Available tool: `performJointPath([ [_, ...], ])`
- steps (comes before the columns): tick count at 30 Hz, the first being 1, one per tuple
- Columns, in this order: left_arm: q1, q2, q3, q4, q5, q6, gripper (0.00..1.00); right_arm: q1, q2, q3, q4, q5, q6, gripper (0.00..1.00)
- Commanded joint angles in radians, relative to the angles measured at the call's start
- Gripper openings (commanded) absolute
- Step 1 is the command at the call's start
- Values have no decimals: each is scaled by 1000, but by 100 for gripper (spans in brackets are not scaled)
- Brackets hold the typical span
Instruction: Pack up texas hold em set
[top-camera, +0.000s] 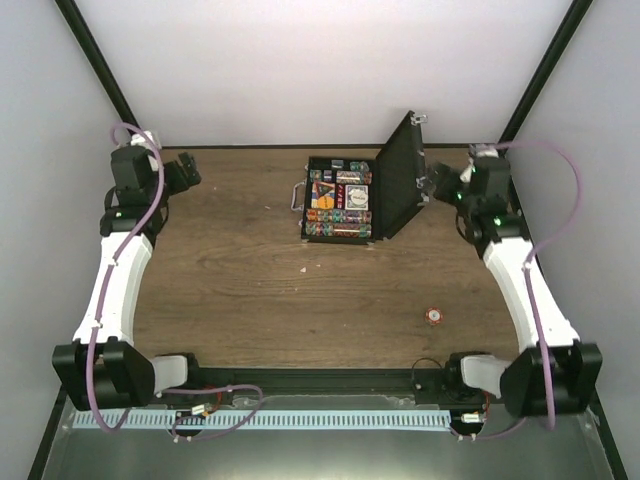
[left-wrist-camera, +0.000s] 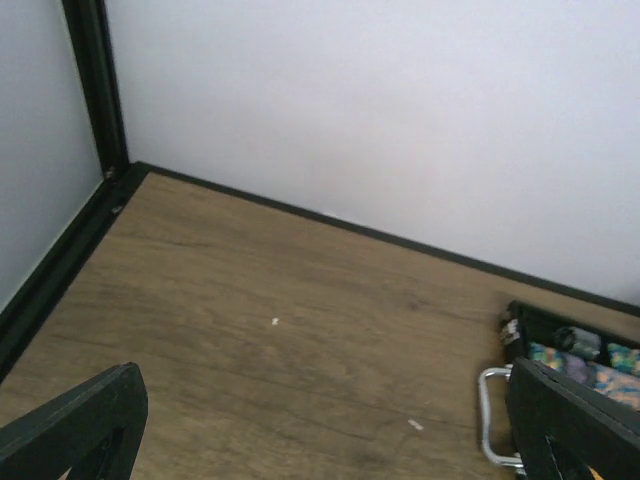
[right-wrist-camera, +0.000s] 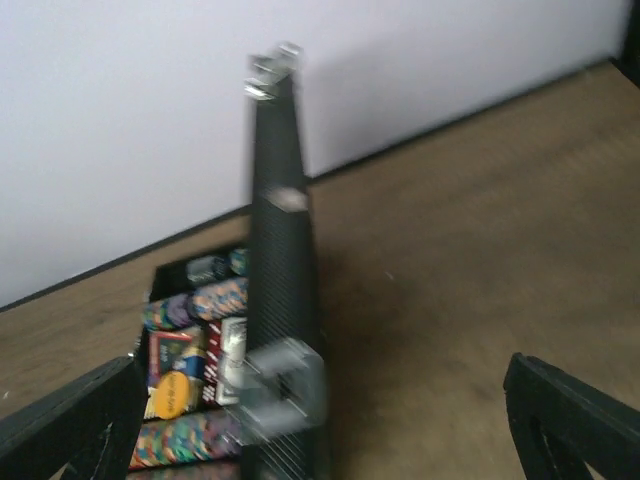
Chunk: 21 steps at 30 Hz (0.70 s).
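Note:
The black briefcase (top-camera: 340, 210) lies open at the back middle of the table, with rows of multicoloured chip stacks (top-camera: 340, 228) and card decks (top-camera: 340, 192) in it. Its lid (top-camera: 400, 175) stands nearly upright on the right side. My right gripper (top-camera: 437, 183) is open just behind the lid. In the right wrist view the lid (right-wrist-camera: 285, 300) shows edge-on and blurred, between my spread fingers (right-wrist-camera: 570, 420); the chips (right-wrist-camera: 190, 300) lie to its left. My left gripper (top-camera: 188, 172) is open and empty at the far left. The case's silver handle (left-wrist-camera: 490, 420) shows at the right of its view.
One loose red-and-white chip (top-camera: 434, 316) lies on the wood table (top-camera: 250, 270) at the front right. White walls and black frame posts (left-wrist-camera: 95, 90) close in the back and the sides. Cables run along the near edge (top-camera: 215, 405).

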<state>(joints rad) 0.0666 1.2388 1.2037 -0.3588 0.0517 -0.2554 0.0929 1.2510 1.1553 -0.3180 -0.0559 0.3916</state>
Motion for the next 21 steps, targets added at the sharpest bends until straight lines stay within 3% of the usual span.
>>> performJointPath([
  [1, -1, 22, 9, -43, -81, 73, 100, -95, -178, -183, -64, 62, 217, 100],
  [6, -1, -24, -58, -15, -148, 108, 100, -204, -238, -231, -234, 50, 252, 100],
  [15, -2, -37, -87, -23, -192, 125, 100, -205, -88, -365, -417, -96, 383, 99],
  [21, -2, -27, -86, -26, -180, 122, 100, -176, -120, -479, -458, -140, 434, 99],
])
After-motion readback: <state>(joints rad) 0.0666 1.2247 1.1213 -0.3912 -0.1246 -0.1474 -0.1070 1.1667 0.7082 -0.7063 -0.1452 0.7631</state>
